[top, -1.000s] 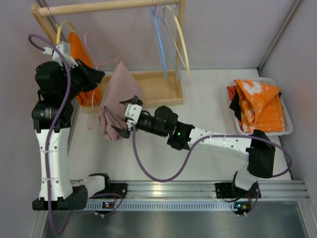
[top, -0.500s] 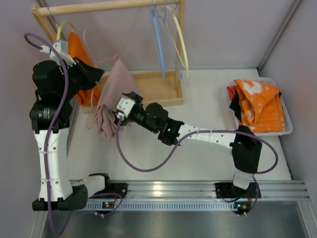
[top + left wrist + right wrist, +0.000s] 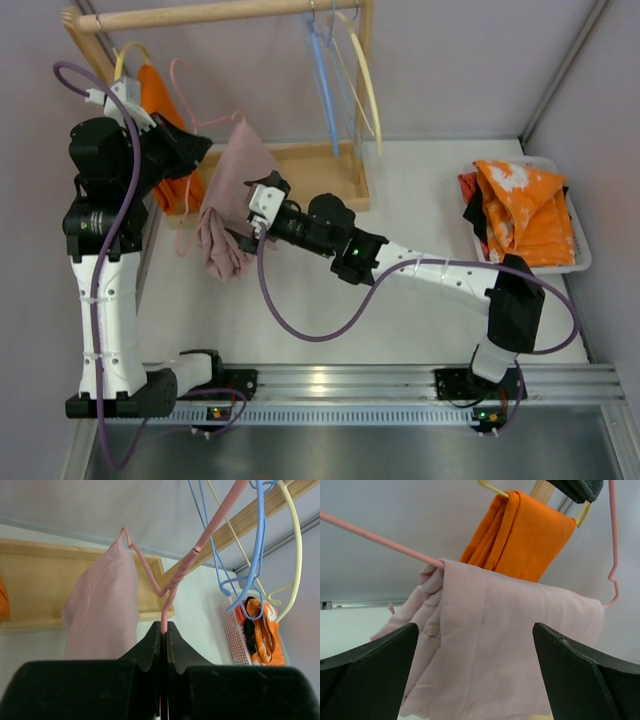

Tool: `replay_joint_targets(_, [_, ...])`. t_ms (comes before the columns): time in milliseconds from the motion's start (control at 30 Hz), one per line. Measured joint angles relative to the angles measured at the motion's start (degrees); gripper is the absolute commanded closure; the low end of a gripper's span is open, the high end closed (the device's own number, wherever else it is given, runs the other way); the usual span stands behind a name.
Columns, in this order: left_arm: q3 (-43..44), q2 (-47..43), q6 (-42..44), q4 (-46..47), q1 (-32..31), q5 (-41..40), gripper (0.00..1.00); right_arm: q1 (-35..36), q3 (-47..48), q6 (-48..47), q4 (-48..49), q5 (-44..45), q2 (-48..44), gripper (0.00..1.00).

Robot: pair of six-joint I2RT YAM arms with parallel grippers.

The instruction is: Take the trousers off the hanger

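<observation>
The dusty pink trousers [image 3: 232,190] hang folded over a pink wire hanger [image 3: 190,95]. My left gripper [image 3: 190,150] is shut on that hanger's wire, seen pinched between its fingers in the left wrist view [image 3: 164,630], with the trousers [image 3: 102,610] to their left. My right gripper [image 3: 248,225] is open right beside the hanging trousers; in the right wrist view its fingers [image 3: 476,626] flank the pink cloth [image 3: 500,650] without closing on it. The bright orange trousers [image 3: 158,100] hang behind on a yellow hanger [image 3: 525,535].
A wooden rack with a top rail [image 3: 210,14] and a base tray [image 3: 310,175] stands at the back. Empty blue [image 3: 322,70] and yellow [image 3: 365,70] hangers hang on the rail. A white basket [image 3: 575,262] at right holds an orange cloth with white blotches [image 3: 525,210].
My right gripper moved up and left toward the pink trousers, then drew slightly back to the right. The trousers swayed a little. My left gripper kept its hold on the hanger.
</observation>
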Motion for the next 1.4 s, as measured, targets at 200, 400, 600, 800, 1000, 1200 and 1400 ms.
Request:
replay_joint_targets(200, [0.50, 0.00, 0.00, -0.02, 0.00, 0.00, 1.00, 0.72, 3.10, 0.07, -1.46, 1.09, 1.46, 0.01])
replay_joint_targets(400, [1.49, 0.00, -0.02, 0.04, 0.00, 0.00, 1.00, -0.76, 5.27, -0.31, -2.60, 4.17, 4.31, 0.07])
replay_joint_targets(600, [1.51, 0.28, -0.44, 0.04, 0.00, 0.00, 1.00, -2.86, 7.91, -0.90, -4.09, 8.70, 6.84, 0.08])
replay_joint_targets(800, [1.68, 0.63, -0.63, 0.04, 0.00, 0.00, 1.00, -3.06, 12.02, -1.62, -5.66, 13.40, 9.46, 0.09])
replay_joint_targets(1000, [1.99, 1.11, -0.66, 0.07, 0.00, -0.02, 1.00, -3.06, 13.07, -3.28, -6.19, 16.61, 10.32, 0.10])
replay_joint_targets(1200, [1.99, 1.38, -1.09, -0.15, 0.00, 0.00, 1.00, -2.97, 9.53, -2.75, -6.56, 10.67, 9.03, 0.09])
replay_joint_targets(1400, [1.99, 1.40, -1.20, -0.33, 0.00, 0.00, 1.00, -2.82, 9.25, -1.22, -8.00, 6.99, 9.03, 0.08])
